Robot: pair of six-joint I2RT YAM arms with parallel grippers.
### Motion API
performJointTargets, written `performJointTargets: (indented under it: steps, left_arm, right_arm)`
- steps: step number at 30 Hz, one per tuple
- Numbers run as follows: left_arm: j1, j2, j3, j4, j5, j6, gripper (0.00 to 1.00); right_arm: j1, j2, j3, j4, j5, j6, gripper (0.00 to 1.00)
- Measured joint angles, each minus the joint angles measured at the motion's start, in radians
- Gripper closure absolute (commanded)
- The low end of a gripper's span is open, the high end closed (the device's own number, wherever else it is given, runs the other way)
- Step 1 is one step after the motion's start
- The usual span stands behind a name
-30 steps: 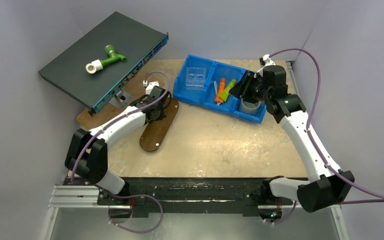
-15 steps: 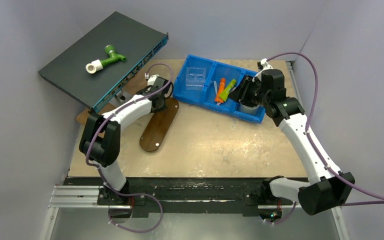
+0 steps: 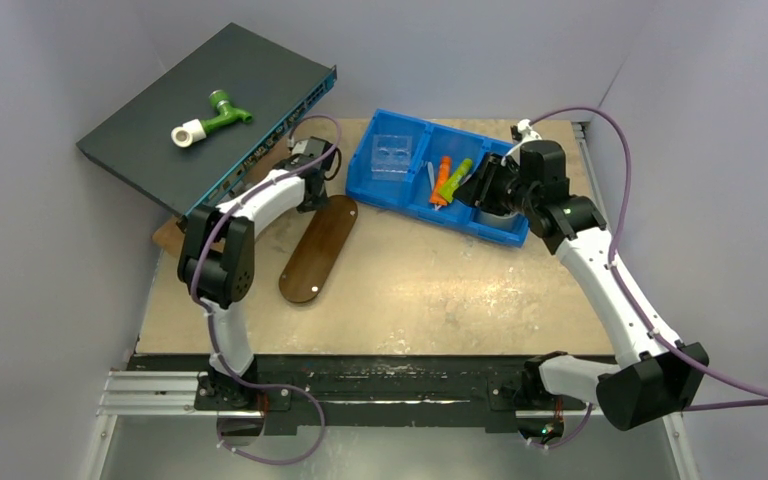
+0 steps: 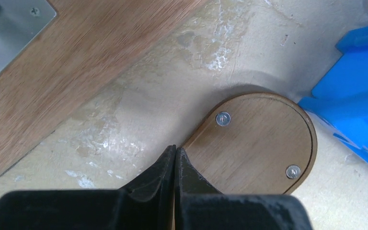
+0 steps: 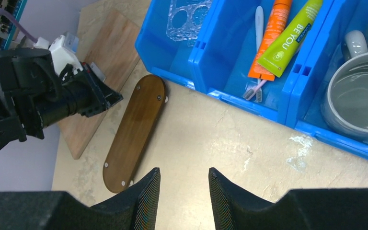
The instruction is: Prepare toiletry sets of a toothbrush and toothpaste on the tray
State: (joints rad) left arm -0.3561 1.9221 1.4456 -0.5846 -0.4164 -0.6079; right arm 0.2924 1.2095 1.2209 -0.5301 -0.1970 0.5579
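The tray is a dark-brown oval board lying bare on the table, also seen as tray. My left gripper is shut, and in the wrist view its tips sit at the left edge of the tray's rounded far end. An orange tube and a lime-green tube lie side by side in the bin's middle compartment. A white toothbrush lies beside them, and a pink one pokes out beneath them. My right gripper hovers open and empty above the table in front of that compartment.
The blue three-compartment bin also holds a clear plastic insert and a grey mug. A dark network switch with a green-white pipe fitting sits tilted at back left, over a wooden board.
My left arm folded back, and its shut gripper slid from over the tray's far part to the tray's far end. My right gripper shifted slightly left, its jaws narrowing a little.
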Motion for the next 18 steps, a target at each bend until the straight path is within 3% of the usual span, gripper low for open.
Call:
performJointTargets:
  steps: [18]
  left_arm:
    - [0.055, 0.127, 0.09, -0.06, 0.072, 0.025, 1.0]
  right_arm:
    - [0.009, 0.002, -0.037, 0.029, -0.005, 0.0, 0.58]
